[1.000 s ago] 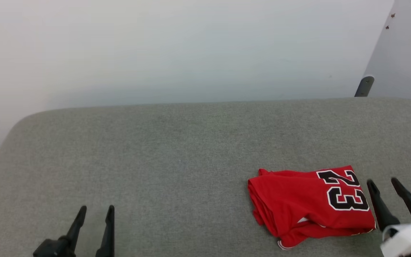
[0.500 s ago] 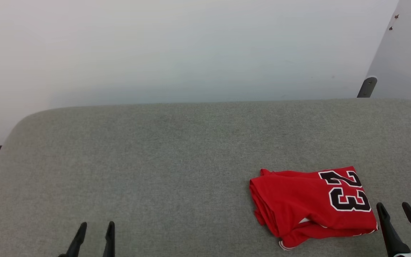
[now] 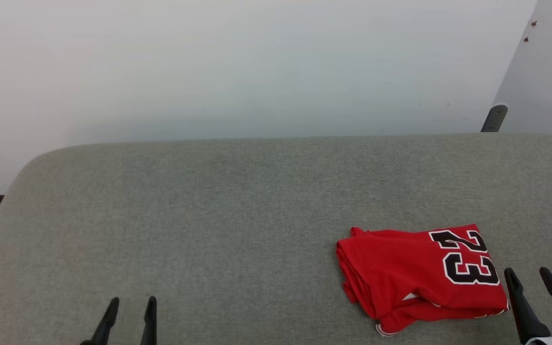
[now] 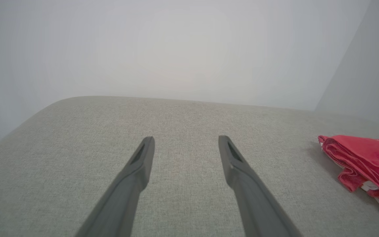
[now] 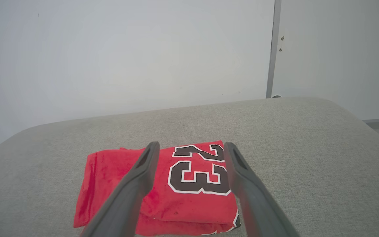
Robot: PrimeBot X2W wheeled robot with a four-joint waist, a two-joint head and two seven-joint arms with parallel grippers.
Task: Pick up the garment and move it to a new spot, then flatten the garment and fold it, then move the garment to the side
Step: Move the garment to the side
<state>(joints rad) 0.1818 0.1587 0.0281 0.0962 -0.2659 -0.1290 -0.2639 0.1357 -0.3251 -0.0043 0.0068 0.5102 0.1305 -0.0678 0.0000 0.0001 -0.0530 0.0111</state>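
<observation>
Then, garment (image 3: pixel 419 278): lay folded, "23" up, on cushion (image 3: pixel 209 215), just left of right claw (image 3: pixel 526 273).
right claw: stood spread wide, empty.
left claw (image 3: pixel 132 302): stood spread wide, empty; garment well to its right.

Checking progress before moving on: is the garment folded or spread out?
Folded. The garment lies as a compact bundle on the grey cushion, stacked layers visible along its edge.

garment (image 3: pixel 415 278) | red, black "23" | folded | lying flat
</observation>
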